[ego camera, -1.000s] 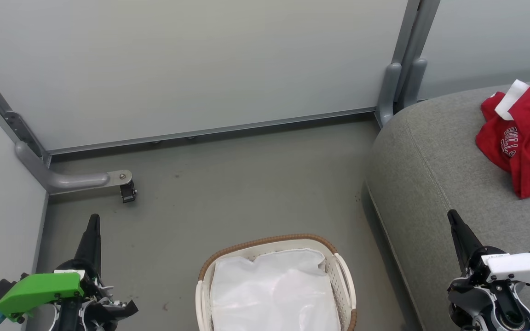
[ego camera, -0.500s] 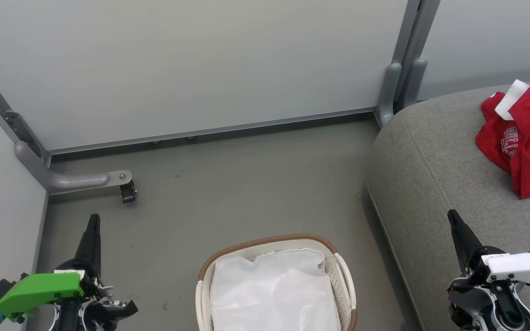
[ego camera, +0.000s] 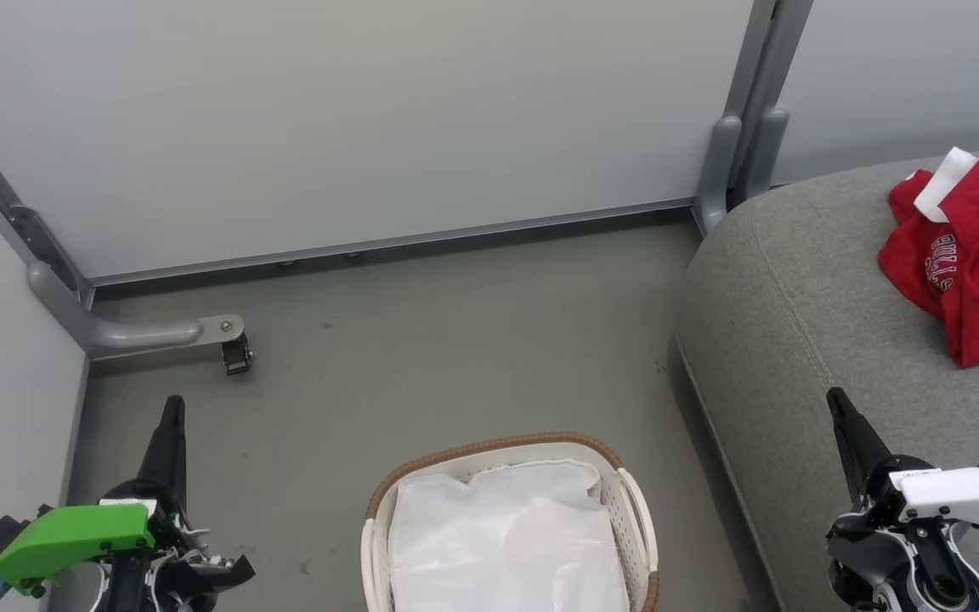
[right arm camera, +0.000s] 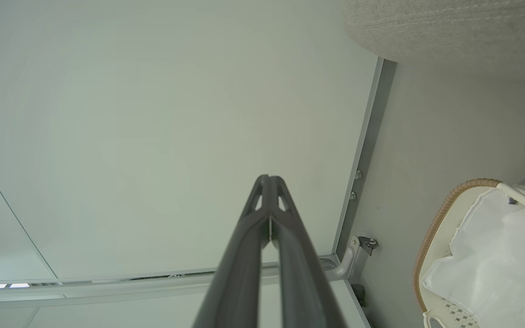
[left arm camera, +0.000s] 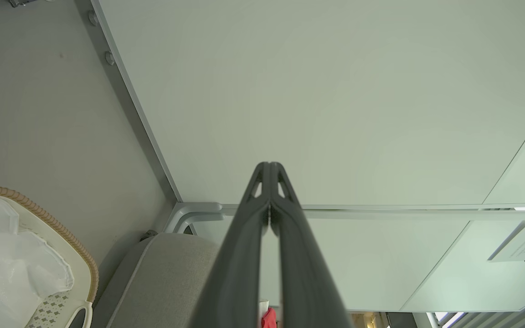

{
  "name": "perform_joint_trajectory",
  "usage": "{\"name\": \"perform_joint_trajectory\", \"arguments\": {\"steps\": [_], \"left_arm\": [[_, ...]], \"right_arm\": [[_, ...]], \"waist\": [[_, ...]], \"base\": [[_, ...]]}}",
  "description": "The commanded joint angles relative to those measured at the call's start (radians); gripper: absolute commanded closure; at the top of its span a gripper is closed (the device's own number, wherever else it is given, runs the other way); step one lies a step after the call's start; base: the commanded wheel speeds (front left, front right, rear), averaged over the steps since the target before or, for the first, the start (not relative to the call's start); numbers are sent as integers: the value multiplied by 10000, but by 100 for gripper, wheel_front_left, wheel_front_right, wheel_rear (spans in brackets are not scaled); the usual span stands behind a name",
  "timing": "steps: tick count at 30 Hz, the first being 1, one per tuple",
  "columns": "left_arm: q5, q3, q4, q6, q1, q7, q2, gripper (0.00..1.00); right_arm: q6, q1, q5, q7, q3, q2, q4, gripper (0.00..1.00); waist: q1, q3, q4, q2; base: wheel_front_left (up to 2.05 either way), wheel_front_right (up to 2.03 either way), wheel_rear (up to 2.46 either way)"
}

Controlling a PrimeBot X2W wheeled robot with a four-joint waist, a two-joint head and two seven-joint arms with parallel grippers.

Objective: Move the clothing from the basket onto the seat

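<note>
The left gripper (left arm camera: 269, 182) has its two dark fingers pressed together at the tips, holding nothing; it hangs to the left of the basket (ego camera: 489, 446). The right gripper (right arm camera: 269, 191) is likewise closed and empty, to the basket's right over the near edge of the seat (ego camera: 795, 297). Inside the basket, the white liner (ego camera: 506, 535) is what shows. Its near end is cut off, so a hidden garment there probably cannot be ruled out. The clothing (ego camera: 978, 255) lies crumpled on the seat, well to the right of the basket and beyond it. It looks light, limp and not fragile. A pinch on a raised fold or the white trim should lift it, draping as it goes.
</note>
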Motion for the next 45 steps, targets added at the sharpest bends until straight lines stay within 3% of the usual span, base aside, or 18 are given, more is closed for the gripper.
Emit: {"name": "perform_joint_trajectory", "arguments": {"steps": [1,45], "left_arm": [[-37,30,-20,-61,-112,44,33,100],[-30,34,-20,-61,-112,45,28,100]], "right_arm": [[0,-87,38,28,-19,-56,-29,100],[0,-87,39,27,-18,-56,-30,100]], "waist": [[0,0,1,29],[0,0,1,29]], "base": [[0,0,0],[0,0,0]]}}
